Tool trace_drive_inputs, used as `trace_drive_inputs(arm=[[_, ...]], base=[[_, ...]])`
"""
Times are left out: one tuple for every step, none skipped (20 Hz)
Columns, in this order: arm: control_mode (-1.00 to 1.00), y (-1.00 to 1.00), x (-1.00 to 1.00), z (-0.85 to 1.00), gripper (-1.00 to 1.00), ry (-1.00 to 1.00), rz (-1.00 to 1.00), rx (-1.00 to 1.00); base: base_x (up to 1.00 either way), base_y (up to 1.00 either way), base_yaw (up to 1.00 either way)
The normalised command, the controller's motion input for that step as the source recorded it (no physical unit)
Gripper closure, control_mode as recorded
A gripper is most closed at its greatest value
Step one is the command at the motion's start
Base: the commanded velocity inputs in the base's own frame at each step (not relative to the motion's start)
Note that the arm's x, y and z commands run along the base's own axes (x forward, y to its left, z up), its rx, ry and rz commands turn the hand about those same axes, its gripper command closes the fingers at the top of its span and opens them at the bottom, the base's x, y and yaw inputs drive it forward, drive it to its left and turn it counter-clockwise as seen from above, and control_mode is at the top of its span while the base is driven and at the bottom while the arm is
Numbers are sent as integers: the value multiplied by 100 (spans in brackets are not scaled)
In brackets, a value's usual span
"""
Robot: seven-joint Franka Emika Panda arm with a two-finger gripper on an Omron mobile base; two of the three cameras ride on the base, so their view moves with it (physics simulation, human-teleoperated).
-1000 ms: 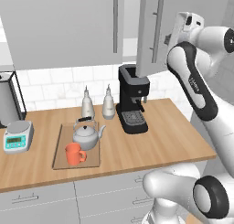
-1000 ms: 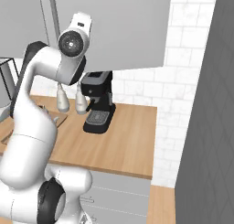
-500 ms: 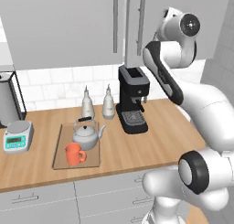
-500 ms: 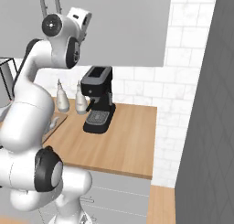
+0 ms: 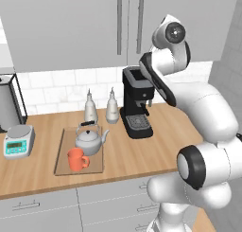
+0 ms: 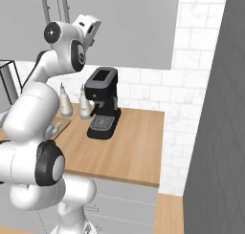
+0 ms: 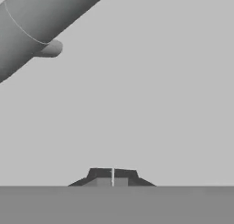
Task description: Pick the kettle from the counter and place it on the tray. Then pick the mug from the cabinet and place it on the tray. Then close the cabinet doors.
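- The kettle [image 5: 90, 140] stands on the tray [image 5: 61, 153], in its back part, with the spout to the right.
- The mug [image 5: 76, 159] stands on the same tray, just in front of the kettle and a little to the left.
- The tray lies on the counter [image 5: 142, 153], left of the black coffee machine [image 5: 136, 103].
- The cabinet doors [image 5: 85, 27] are both shut; their two bar handles [image 5: 128, 22] stand side by side at the middle.
- The arm is raised high, and the gripper [image 7: 113, 177] is right in front of the flat grey door face, with a handle bar [image 7: 36, 22] near it in the hand view.
- The two fingertips are together, with only a thin line between them, and they hold nothing.
- Two slim bottles [image 5: 100, 106] stand behind the tray; a small scale [image 5: 18, 141] sits at the left end of the counter.
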Motion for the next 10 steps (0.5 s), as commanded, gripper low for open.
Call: trace_drive_inputs(arm=[[-100,-27,100,-24,100,0,0,15],[-100,-34,100,-30,100,0,0,15],[-100,-41,100,-41,100,0,0,13],[-100,-48,100,-46,100,0,0,13],[-100,-56,100,-51,100,1,0,9],[-100,-55,100,-51,100,4,0,6],[-100,-54,100,-52,100,5,0,3],[-100,-56,94,-53,100,8,0,3],[-100,-55,84,-59,100,10,0,1],[-100,-61,76,-61,100,9,0,3]], base=[[0,0,0],[0,0,0],[0,0,0],[0,0,0],[0,0,0],[0,0,0],[0,0,0],[0,0,0],[0,0,0],[0,0,0]])
